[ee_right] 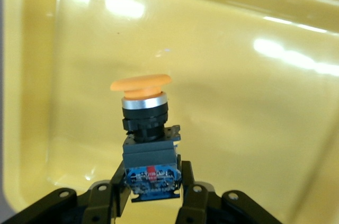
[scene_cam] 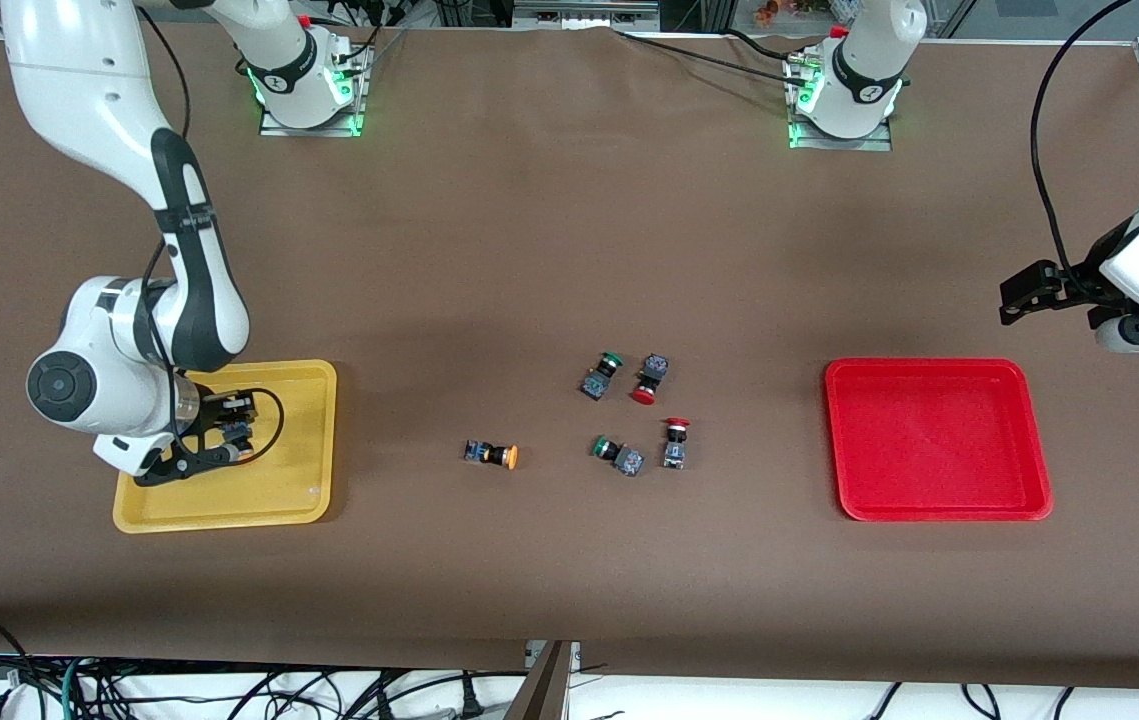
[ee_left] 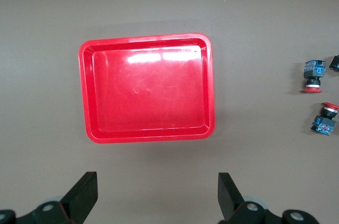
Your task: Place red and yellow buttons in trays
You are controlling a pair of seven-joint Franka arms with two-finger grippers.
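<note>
My right gripper [scene_cam: 229, 441] is low inside the yellow tray [scene_cam: 279, 485], shut on the bluish block of a yellow button [ee_right: 145, 128], cap pointing away from the fingers [ee_right: 119, 181]. A second yellow button [scene_cam: 492, 454] lies on its side mid-table. Two red buttons [scene_cam: 648, 380] [scene_cam: 675, 443] lie toward the left arm's end from it; they also show in the left wrist view [ee_left: 313, 75] [ee_left: 325, 118]. The red tray [scene_cam: 937, 440] holds nothing and shows in the left wrist view [ee_left: 147, 89]. My left gripper [scene_cam: 1029, 295] waits open and empty, over bare table beside the red tray.
Two green-capped switches [scene_cam: 601, 374] [scene_cam: 617, 454] lie among the red buttons. The brown table covering runs wide between the two trays. Cables hang below the table's near edge.
</note>
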